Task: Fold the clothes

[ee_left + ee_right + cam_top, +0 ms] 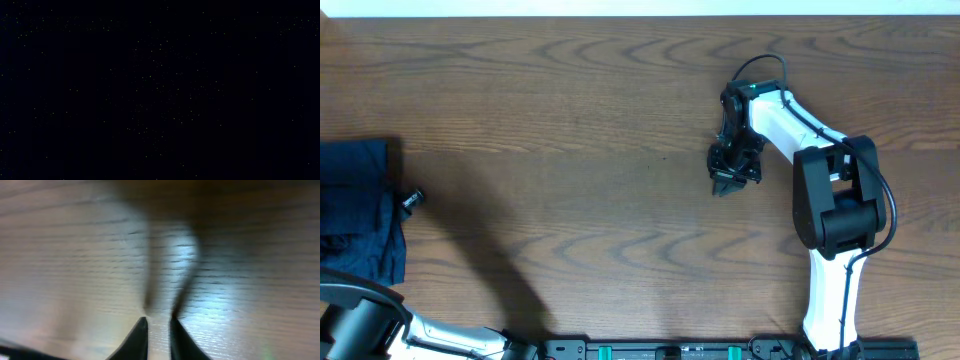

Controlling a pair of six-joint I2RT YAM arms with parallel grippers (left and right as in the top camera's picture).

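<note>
The clothes [355,210] lie as a dark navy, wrinkled heap at the far left edge of the wooden table [570,120], partly cut off by the overhead view. The left wrist view is wholly black and shows nothing. Only a white and black link of my left arm [360,318] shows at the bottom left; its gripper is hidden. My right gripper [728,185] hangs over bare wood right of centre, far from the clothes. In the right wrist view its jaws [159,322] stand a narrow gap apart, with only blurred table between them.
A tiny shiny silver knob [412,199] sits just right of the navy heap. The right arm [830,200] rises from the table's front edge at the right. Dark shadow stretches from the heap toward the front.
</note>
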